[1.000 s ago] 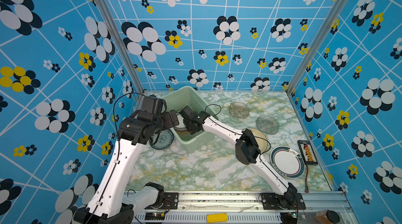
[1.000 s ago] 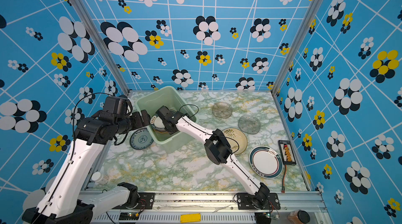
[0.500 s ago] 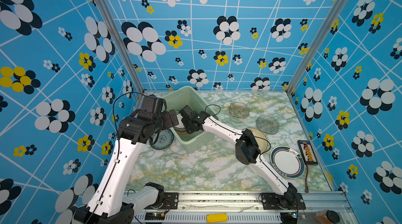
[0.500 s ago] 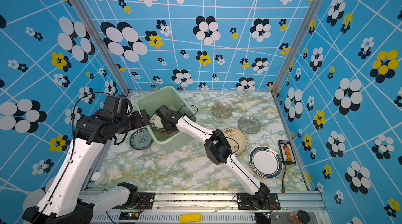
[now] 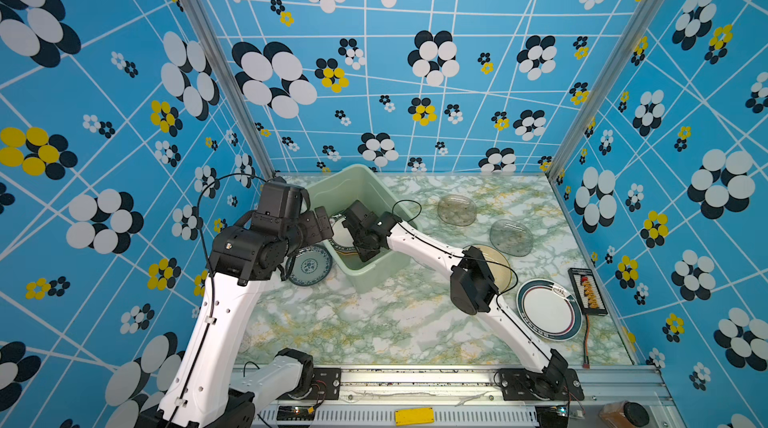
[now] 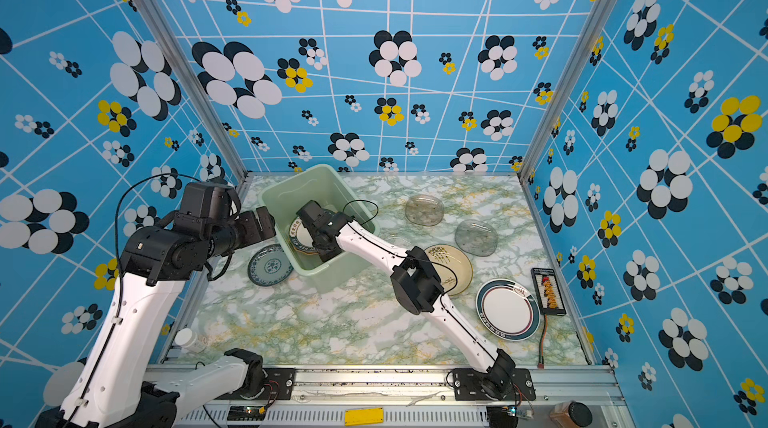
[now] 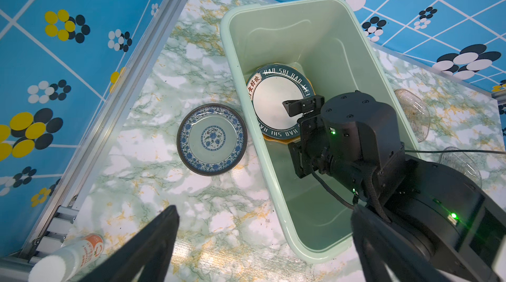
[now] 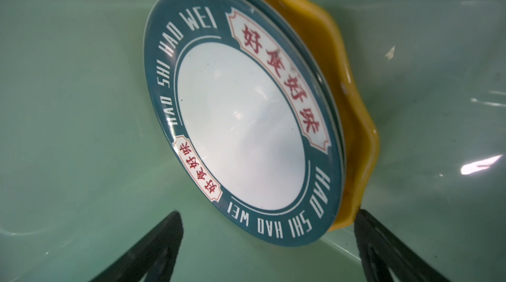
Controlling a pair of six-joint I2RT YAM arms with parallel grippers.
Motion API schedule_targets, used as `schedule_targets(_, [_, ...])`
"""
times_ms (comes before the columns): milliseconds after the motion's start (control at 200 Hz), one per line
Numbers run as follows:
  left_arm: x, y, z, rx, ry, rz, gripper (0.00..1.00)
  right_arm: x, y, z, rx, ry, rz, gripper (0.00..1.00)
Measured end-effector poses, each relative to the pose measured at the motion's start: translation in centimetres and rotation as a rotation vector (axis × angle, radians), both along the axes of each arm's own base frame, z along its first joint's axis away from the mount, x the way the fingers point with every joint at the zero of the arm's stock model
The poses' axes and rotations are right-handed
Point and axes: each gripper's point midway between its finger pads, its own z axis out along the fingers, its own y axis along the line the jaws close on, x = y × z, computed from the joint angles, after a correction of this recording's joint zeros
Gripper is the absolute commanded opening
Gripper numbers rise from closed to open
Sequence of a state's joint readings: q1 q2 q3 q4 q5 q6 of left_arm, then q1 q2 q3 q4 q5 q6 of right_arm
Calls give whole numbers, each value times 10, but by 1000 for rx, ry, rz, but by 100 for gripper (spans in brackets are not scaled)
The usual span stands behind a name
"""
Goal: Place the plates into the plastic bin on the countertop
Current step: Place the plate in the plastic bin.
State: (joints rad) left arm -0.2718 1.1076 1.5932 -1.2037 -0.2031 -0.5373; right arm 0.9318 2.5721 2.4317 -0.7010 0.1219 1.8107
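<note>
Three plates (image 6: pixel 300 235) lie stacked in the bin (image 6: pixel 328 187) left of centre in a top view; the right end effector (image 8: pixel 268 212), spread wide over them, should rise straight out without clipping the bin.

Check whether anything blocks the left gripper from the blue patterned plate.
Nothing visible does: only bare countertop shows between the open left gripper and the blue patterned plate. The near wall of the plastic bin stands between plate and bin floor, and the open right gripper hangs inside over the stacked plates.
</note>
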Motion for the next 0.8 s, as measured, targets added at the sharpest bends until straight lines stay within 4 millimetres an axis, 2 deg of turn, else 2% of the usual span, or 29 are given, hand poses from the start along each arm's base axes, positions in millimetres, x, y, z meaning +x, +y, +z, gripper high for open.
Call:
schedule_targets(100, [-5,3,11,1,-29,8,99,-1,1,7,-3,-13,17,99])
schedule_targets(210, [-12,7,23,-1,-63,16,99,-1,1,29,-9,-57,60,99])
schedule_targets(315, [-19,10,36,-9,-97,18,99,-4,-1,62,-14,-119,118,99])
schedule_targets(500, [-31,8,55,-44,-151,-1,99,-17,-14,140,-10,-252,219,97])
schedule_targets(620, [-37,-3,64,-100,-169,-56,99,-32,-33,189,-22,-341,289,96])
schedule_targets(710, [-42,-18,68,-172,-166,-116,99,-46,-52,215,-51,-398,347,95])
schedule_targets(800, [-46,-36,69,-259,-145,-179,99,-62,-81,238,-86,-452,398,95])
